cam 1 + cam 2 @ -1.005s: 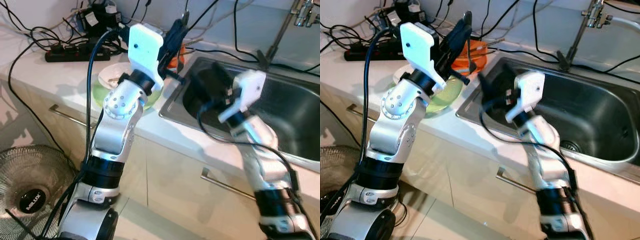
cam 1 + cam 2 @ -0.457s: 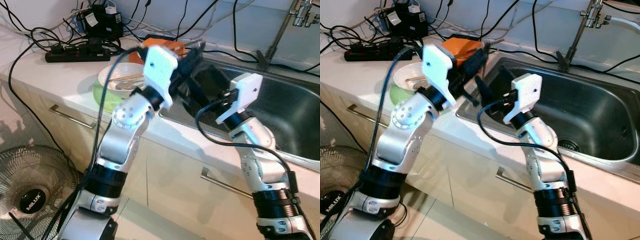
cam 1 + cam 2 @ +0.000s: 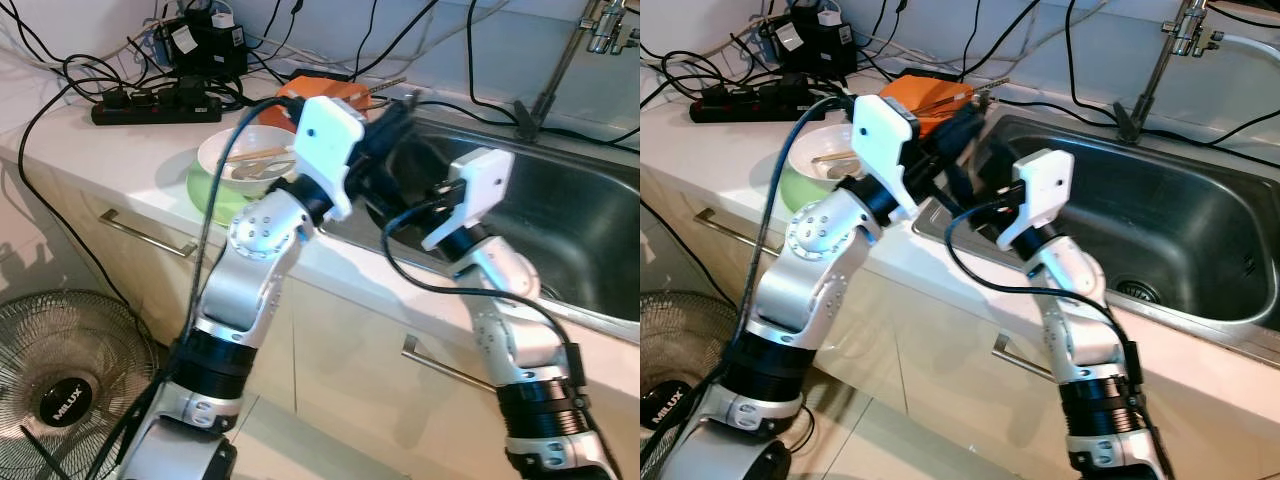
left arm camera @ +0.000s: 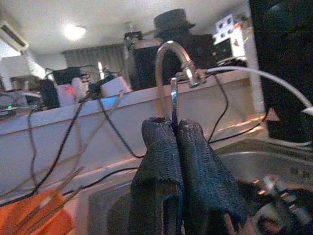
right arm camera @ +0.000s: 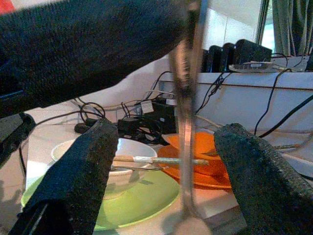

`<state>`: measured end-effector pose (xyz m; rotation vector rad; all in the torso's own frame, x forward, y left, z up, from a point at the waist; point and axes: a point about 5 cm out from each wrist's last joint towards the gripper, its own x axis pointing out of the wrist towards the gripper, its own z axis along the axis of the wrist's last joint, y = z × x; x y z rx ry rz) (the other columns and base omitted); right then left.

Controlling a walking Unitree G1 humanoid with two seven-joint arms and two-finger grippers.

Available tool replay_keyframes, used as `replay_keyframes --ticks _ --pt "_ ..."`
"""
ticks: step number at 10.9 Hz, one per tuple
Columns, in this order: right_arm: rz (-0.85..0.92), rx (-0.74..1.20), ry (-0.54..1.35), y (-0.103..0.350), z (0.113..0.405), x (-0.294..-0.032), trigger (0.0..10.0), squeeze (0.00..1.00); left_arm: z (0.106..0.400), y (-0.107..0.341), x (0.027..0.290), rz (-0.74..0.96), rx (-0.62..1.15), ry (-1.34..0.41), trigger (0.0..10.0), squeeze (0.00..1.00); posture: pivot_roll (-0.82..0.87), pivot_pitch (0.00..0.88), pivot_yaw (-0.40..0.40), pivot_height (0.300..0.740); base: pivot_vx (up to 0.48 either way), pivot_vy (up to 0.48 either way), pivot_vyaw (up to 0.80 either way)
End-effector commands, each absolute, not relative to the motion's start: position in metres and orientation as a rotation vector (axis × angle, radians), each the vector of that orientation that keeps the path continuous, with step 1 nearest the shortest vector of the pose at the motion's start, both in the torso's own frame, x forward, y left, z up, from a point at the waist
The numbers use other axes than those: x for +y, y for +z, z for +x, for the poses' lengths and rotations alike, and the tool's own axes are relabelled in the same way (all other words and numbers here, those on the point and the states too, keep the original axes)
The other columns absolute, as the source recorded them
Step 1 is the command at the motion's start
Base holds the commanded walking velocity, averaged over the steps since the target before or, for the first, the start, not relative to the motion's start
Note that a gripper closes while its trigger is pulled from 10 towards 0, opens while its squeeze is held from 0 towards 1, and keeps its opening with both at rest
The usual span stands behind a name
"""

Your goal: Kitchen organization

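1. Since a second ago the left arm has swung off the white bowl (image 3: 245, 160) toward the sink (image 3: 590, 230) rim. It now meets the right arm there. The right arm has shifted only slightly.
2. Task thing: a thin metal utensil (image 5: 188, 98), probably a spoon. It has a slim shiny shaft and a rounded blurred end, so the type is not certain.
3. It is held in the air over the near corner of the sink, not resting on anything.
4. The left gripper (image 4: 171, 128) has it. Its fingers (image 4: 159, 147) are pressed together on the shaft, which sticks out past the tips, roughly square across them.
5. Key relation: the shaft passes crosswise through the gap of the right gripper (image 5: 168, 131). Those fingers (image 5: 83, 176) are wide apart, one on each side, with no contact, and the shaft sits off-centre toward one finger.
6. My read is a handover. The right fingers need to close square on the shaft before the left lets go. The risk is that the off-centre shaft gets pushed sideways or slips, since it is thin and smooth.
7. Nearby on the worktop (image 3: 130, 150), the white bowl sits on a green plate (image 3: 205, 190) with chopsticks (image 5: 156, 160) across it.
8. An orange plate (image 3: 320, 88) is just behind, and a power strip (image 3: 150, 108) with cables lies further back.
9. A fan (image 3: 60, 370) stands on the floor.
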<state>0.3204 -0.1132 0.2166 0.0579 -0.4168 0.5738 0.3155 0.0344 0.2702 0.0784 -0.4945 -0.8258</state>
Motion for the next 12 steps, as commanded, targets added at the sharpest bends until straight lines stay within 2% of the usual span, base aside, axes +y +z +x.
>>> replay_keyframes --ticks 1,4,5,6,12 --pt "0.055 -0.407 0.579 0.2159 0.3202 -0.1107 10.0 0.00 0.3108 0.2731 0.0305 0.074 -0.507 -0.856 10.0 0.00 0.16 0.018 0.000 0.740 0.000 0.000 0.00" --pt "0.073 -0.401 0.563 0.2148 0.3215 -0.1095 10.0 0.00 0.3098 0.2730 0.0283 0.070 -0.506 -0.866 10.0 0.00 0.16 0.024 -0.002 0.740 0.000 0.000 0.00" --pt "0.081 -0.399 0.552 0.2146 0.3223 -0.1099 2.2 0.00 0.3096 0.2722 0.0291 0.069 -0.502 -0.865 10.0 0.00 0.16 0.024 -0.003 0.740 0.000 0.000 0.00" --pt "0.085 -0.399 0.548 0.2147 0.3226 -0.1100 0.0 0.00 0.3097 0.2718 0.0292 0.070 -0.500 -0.865 10.0 0.00 0.16 0.025 -0.003 0.740 0.000 0.000 0.00" --pt "0.098 -0.395 0.536 0.2137 0.3240 -0.1098 0.0 0.00 0.3093 0.2711 0.0284 0.095 -0.496 -0.864 10.0 0.00 0.16 0.025 -0.004 0.740 0.000 0.000 0.00"
